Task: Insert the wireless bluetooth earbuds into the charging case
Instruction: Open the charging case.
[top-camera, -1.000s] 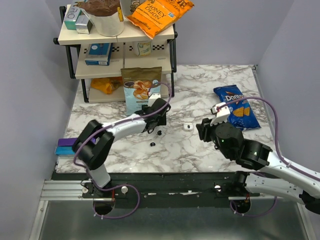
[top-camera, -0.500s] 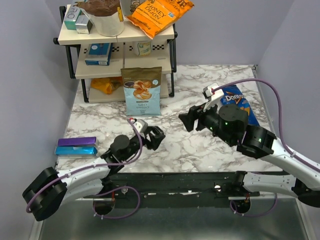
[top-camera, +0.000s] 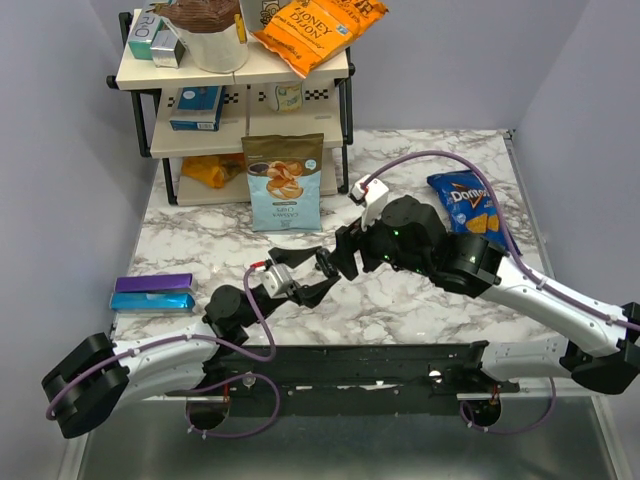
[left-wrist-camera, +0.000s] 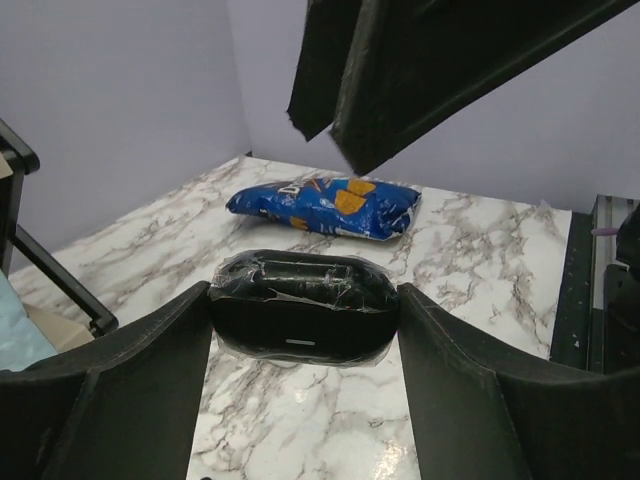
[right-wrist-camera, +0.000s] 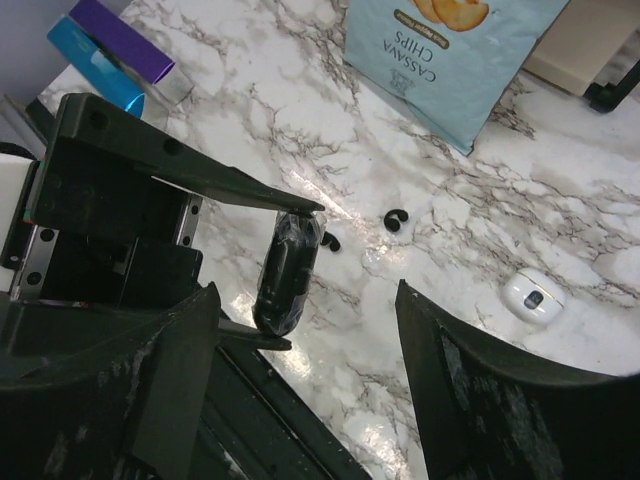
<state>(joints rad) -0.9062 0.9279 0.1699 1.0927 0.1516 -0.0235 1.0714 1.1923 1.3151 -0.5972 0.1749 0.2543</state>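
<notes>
On the marble table (right-wrist-camera: 300, 90) two tiny black earbuds (right-wrist-camera: 397, 219) lie loose: likely light, hard and slick, best pinched across the body. The left pincer (top-camera: 312, 270) clamps the charging case (left-wrist-camera: 300, 305). The right pincer (right-wrist-camera: 305, 290) hangs spread, empty.

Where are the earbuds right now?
Right wrist view: both earbuds lie on the marble, one beside the black case in the left hand, the other slightly right, toward the white case.

Two black earbuds (right-wrist-camera: 397, 219) lying loose, case (left-wrist-camera: 300, 305) held
</notes>
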